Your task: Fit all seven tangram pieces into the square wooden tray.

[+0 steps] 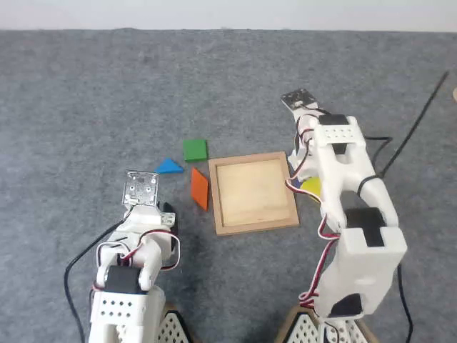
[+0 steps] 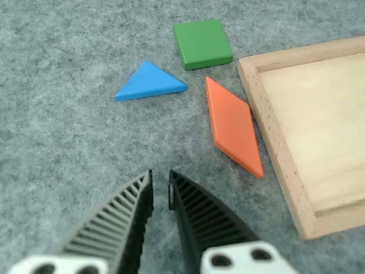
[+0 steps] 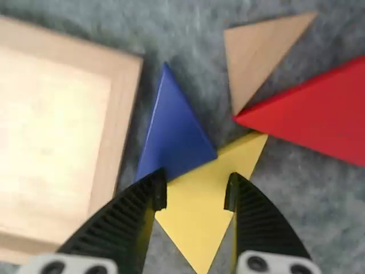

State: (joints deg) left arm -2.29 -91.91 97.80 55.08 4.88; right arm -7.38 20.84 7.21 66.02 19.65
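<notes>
Right tool spread, straddling the yellow triangle, which lies on the bench just right of the wooden tray, butting against the dark blue triangle. The tray, with no piece in it, lies to the tool's left. Left tool nearly pressed together, holding nothing, on the near side of the orange parallelogram, whose long axis runs beside the tray's left rim.
</notes>
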